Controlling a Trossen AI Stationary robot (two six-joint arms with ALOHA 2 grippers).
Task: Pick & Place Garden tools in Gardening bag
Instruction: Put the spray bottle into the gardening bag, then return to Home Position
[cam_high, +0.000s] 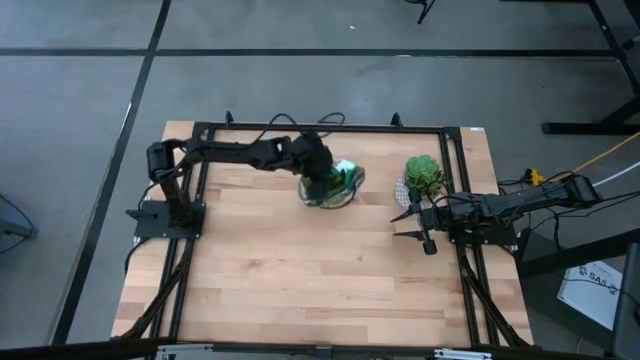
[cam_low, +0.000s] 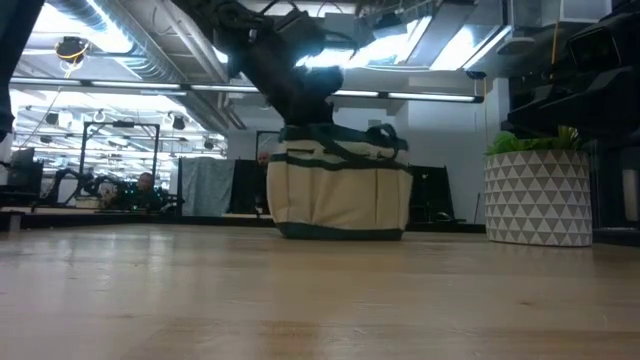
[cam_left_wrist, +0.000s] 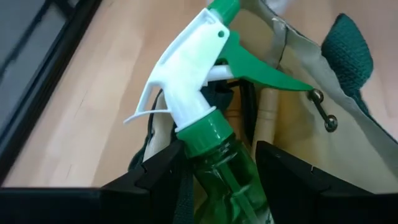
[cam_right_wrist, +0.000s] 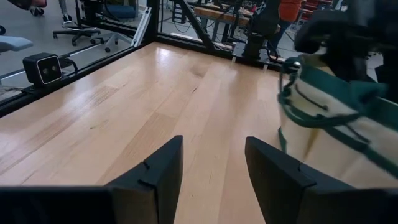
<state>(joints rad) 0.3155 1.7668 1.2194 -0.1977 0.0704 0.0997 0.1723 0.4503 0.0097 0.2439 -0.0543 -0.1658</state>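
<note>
The beige gardening bag (cam_high: 332, 190) with dark green trim stands at the table's far middle; it also shows in the low view (cam_low: 340, 195). My left gripper (cam_left_wrist: 219, 162) is over the bag's mouth, shut on the green translucent spray bottle (cam_left_wrist: 205, 81) with its white and green trigger head. A wooden handle (cam_left_wrist: 267, 118) stands inside the bag beside the bottle. My right gripper (cam_high: 408, 225) is open and empty at the table's right side, near the potted plant; its own view (cam_right_wrist: 213, 168) shows bare table between the fingers. The shears are hidden. My left gripper pinches the spray bottle's shoulder (cam_left_wrist: 217, 168), just under the green collar, between its two fingers. The fingers come from above, slanting down into the bag's mouth. The bottle is tilted, its trigger head sticking out past the fingers, its lower body inside the bag.
A leafy green plant in a white patterned pot (cam_high: 424, 173) stands right of the bag, also in the low view (cam_low: 537, 195). A black frame (cam_high: 320, 128) runs around the table. The near half of the wooden table (cam_high: 300, 280) is bare.
</note>
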